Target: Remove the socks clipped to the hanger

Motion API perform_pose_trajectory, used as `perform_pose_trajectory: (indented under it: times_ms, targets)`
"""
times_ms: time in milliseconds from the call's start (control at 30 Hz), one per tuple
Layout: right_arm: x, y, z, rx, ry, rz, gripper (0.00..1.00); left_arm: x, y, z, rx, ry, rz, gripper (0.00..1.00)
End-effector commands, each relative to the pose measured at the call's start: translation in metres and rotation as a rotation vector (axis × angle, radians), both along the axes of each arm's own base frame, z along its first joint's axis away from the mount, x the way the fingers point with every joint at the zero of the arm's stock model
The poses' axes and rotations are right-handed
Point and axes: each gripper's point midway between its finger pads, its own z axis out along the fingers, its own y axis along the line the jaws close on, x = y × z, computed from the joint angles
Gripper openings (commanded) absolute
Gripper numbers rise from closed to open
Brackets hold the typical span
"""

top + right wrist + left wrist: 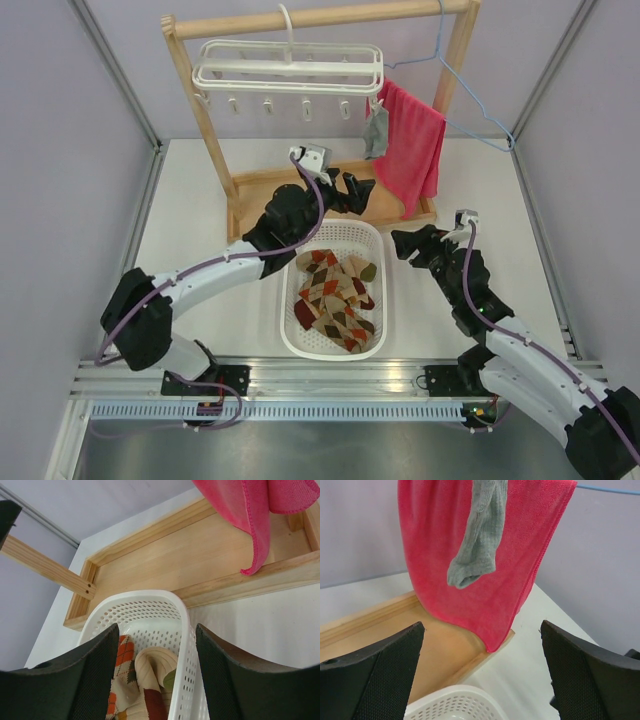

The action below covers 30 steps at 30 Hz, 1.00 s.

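Note:
The white hanger [290,65] hangs from the wooden rail, its row of clips bare except at the right end. There one grey sock [376,130] dangles in front of the pinkish-red towel [412,150]; it also shows in the left wrist view [475,545]. Several argyle and striped socks [335,295] lie in the white basket [288,330]. My left gripper [356,190] is open and empty, below and just left of the grey sock [482,672]. My right gripper [408,246] is open and empty, just right of the basket's right rim [165,680].
The wooden rack's tray base [262,185] and posts [200,110] stand behind the basket. A thin blue wire hanger [470,100] carries the towel at the right. Grey walls enclose the table on the left, right and back.

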Motion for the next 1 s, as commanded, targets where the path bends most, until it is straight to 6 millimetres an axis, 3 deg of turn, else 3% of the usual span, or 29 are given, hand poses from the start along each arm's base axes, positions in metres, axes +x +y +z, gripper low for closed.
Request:
perform_pose_trajectory:
  times_ms: [0, 233, 467, 533, 600, 967]
  targets:
    - [-0.001, 0.006, 0.016, 0.044, -0.046, 0.034, 0.67, 0.013, -0.01, 0.041, -0.029, -0.161, -0.016, 1.0]
    - [0.003, 0.012, 0.013, 0.035, -0.052, 0.058, 0.67, 0.036, -0.024, 0.045, -0.022, -0.219, -0.013, 1.0]
    - [0.009, 0.023, 0.013, 0.031, -0.058, 0.095, 0.67, 0.067, -0.033, 0.028, -0.009, -0.207, 0.011, 1.0]
    - [0.009, 0.025, 0.014, 0.035, -0.061, 0.107, 0.67, 0.073, -0.039, 0.023, -0.001, -0.21, 0.002, 0.93]
    - [0.011, 0.027, 0.013, 0.034, -0.061, 0.109, 0.67, 0.077, -0.043, 0.018, 0.004, -0.204, 0.001, 0.76]
    - [0.014, 0.027, 0.008, 0.023, -0.052, 0.109, 0.67, 0.083, -0.048, 0.022, -0.021, -0.237, -0.016, 0.44]
